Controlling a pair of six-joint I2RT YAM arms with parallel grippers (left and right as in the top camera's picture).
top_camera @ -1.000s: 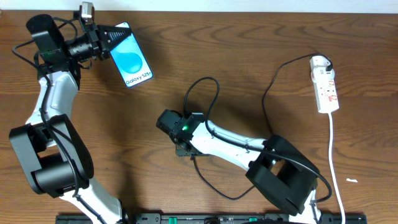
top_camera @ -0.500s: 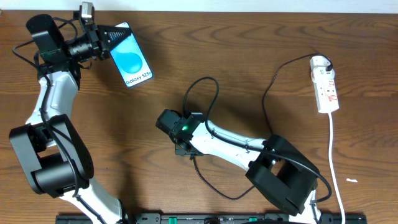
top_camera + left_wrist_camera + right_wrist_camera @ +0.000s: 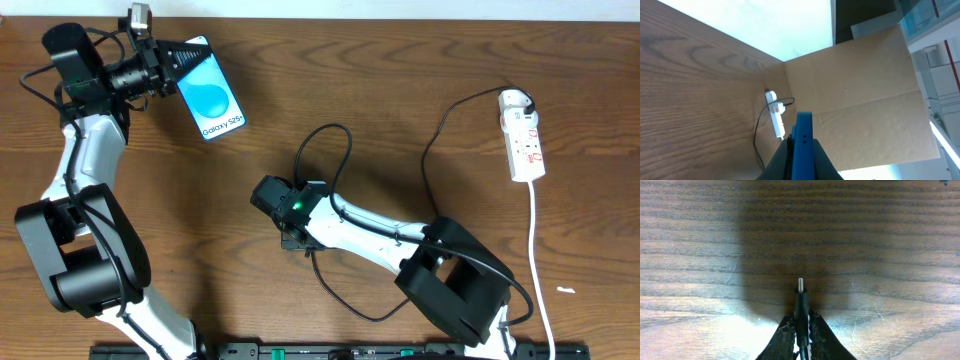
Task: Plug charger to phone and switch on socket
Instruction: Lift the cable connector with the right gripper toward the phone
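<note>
The phone (image 3: pixel 212 98) with its blue screen is held at its top end by my left gripper (image 3: pixel 172 57) at the far left of the table; in the left wrist view it shows edge-on (image 3: pixel 803 145) between the shut fingers (image 3: pixel 802 159). My right gripper (image 3: pixel 268 196) is near the table's middle, shut on the charger plug (image 3: pixel 800 300), whose metal tip points forward above the wood. The black charger cable (image 3: pixel 345 150) loops from there back to the white socket (image 3: pixel 525 142) at the far right, also seen small in the left wrist view (image 3: pixel 775 114).
The socket's white cord (image 3: pixel 538 255) runs down the right side to the front edge. A black rail (image 3: pixel 330 351) lies along the table's front. A cardboard wall (image 3: pixel 860 95) stands beyond the table.
</note>
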